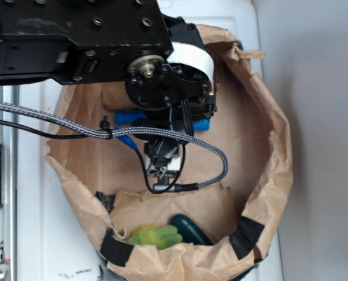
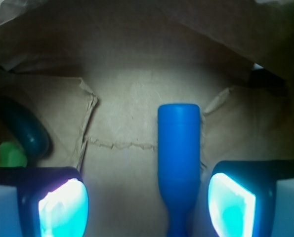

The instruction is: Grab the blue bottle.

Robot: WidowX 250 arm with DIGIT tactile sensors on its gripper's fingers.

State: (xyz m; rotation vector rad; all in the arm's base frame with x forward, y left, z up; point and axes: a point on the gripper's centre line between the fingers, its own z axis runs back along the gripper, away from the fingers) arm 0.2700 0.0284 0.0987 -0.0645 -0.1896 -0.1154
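Observation:
The blue bottle (image 2: 179,158) lies flat on the brown paper floor of the bag, neck toward the camera. In the wrist view it sits between my gripper's (image 2: 147,200) two fingers, closer to the right pad (image 2: 231,205) than to the left pad (image 2: 63,207), with a gap on both sides. The jaws stand wide apart and hold nothing. In the exterior view the gripper (image 1: 165,123) reaches down into the bag, and the arm hides the bottle's middle.
The brown paper bag (image 1: 267,111) has rolled-up walls all around. A dark green rounded object (image 1: 191,229) and a yellow-green leafy toy (image 1: 156,236) lie at its near wall; both also show at the wrist view's left, the dark green object (image 2: 23,129) and the leafy toy (image 2: 11,155).

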